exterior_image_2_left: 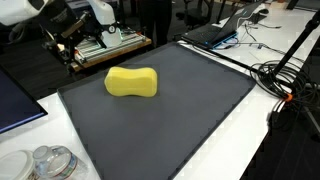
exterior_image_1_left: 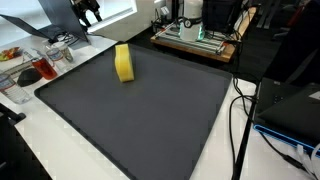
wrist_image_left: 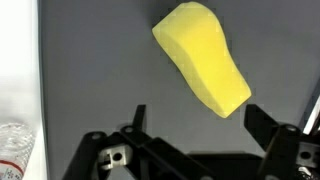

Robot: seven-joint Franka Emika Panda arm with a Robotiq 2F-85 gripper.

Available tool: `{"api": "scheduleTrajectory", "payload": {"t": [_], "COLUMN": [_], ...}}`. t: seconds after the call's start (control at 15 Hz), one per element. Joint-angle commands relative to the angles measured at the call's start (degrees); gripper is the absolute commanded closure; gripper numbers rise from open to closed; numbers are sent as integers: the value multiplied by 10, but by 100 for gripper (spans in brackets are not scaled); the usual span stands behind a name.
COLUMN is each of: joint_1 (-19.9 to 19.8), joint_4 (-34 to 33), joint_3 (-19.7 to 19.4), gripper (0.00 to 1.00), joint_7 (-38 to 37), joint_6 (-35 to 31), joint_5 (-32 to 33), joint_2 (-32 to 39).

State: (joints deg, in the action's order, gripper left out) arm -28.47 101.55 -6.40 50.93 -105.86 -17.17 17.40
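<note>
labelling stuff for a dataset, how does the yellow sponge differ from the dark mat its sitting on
Colour: the sponge is bright yellow; the mat is dark grey.
Size: the sponge covers only a small patch; the mat spreads over most of the table.
Shape: the sponge is a thick block with rounded ends and a pinched middle; the mat is a thin flat rectangle with straight edges.
Shared: each is one plain colour, and they touch, the sponge resting on the mat.

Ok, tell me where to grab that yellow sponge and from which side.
Take the yellow sponge at its pinched middle, from above, the open gripper closing across its thickness. It sits alone on the dark mat, so both long sides look free, and the waist should help keep it from slipping.
</note>
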Motion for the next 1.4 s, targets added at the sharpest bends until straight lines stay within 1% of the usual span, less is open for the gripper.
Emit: {"api": "scheduleTrajectory", "payload": {"t": [0.0, 0.13, 0.27, 0.33, 0.47, 0.67, 0.73, 0.87, 1.0, 1.13, 1.2, 1.33], "joint_1": [42, 51, 57, 58, 52, 56, 60, 70, 83, 103, 112, 128], "joint_4": [133, 181, 230, 254, 287, 345, 365, 410, 450, 489, 430, 461], "joint_3": [-30, -44, -59, -66, -87, -116, -121, -118, -102, -80, -118, -104], "gripper": [0, 0, 0, 0, 0, 0, 0, 0, 0, 0, 0, 0], "joint_7": [-52, -81, -91, -84, -60, -45, -48, -57, -98, -136, -105, -136], "joint_6": [-81, -97, -128, -150, -169, -182, -182, -192, -190, -204, -181, -187], "joint_5": [0, -6, -7, -2, -16, -18, -5, 28, 57, 81, 64, 81], "joint_2": [-98, -133, -167, -184, -210, -268, -291, -346, -406, -469, -390, -440]}}
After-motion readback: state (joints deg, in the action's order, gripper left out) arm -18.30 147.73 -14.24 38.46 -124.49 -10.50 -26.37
